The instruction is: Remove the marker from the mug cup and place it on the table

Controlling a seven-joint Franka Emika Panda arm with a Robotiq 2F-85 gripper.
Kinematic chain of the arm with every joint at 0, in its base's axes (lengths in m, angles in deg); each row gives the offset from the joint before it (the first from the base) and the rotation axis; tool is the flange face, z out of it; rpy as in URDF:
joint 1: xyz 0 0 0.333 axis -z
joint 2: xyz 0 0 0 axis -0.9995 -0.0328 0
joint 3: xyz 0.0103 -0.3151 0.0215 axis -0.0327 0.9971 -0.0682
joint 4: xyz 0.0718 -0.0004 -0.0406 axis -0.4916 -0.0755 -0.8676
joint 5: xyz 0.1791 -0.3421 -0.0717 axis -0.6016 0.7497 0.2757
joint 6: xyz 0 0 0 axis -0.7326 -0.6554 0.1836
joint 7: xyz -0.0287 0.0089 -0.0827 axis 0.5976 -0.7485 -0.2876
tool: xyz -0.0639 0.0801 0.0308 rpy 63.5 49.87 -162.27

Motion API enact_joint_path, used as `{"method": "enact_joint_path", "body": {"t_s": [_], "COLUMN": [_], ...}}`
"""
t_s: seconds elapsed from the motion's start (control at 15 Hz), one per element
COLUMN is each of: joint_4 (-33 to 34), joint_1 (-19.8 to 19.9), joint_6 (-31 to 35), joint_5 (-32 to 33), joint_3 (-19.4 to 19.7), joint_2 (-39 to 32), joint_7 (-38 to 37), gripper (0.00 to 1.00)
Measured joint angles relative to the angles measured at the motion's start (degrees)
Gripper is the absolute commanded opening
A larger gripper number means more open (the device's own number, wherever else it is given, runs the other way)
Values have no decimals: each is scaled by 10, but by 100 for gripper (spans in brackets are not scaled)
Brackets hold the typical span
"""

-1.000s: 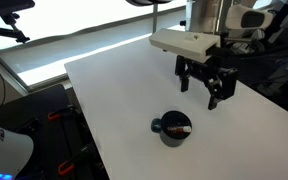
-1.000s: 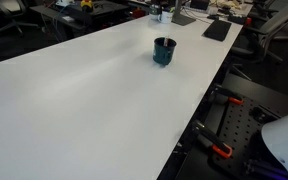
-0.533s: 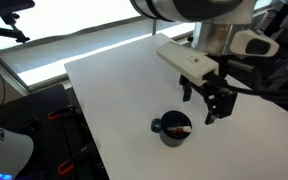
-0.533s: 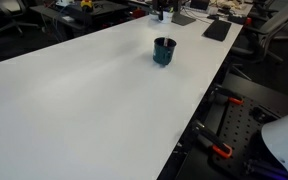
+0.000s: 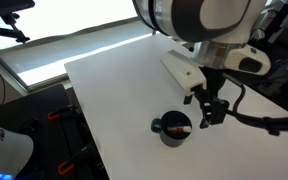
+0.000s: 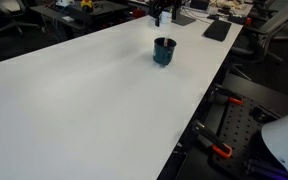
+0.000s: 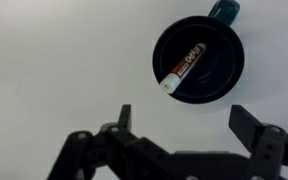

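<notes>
- Gripper [image 5: 208, 118], jaws spread wide and empty, hangs just beside the mug cup [image 5: 170, 134] in an exterior view; coming down off-centre, a finger could strike the rim and tip it.
- In an exterior view the mug stands upright on the table [image 6: 84, 100], well in from the edges.
- Wrist view: the marker [image 7: 182, 68] lies slanted inside the mug; unaligned jaws could miss it.
</notes>
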Motion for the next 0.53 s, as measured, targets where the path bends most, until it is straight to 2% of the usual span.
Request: {"method": "enact_joint_path", "body": {"t_s": [0.53], "joint_4": [0], "joint_1": [-12], "joint_6": [48], "joint_5": [0], "joint_3": [0], "joint_2": [-38], "joint_7": [-37], "gripper": [100]}}
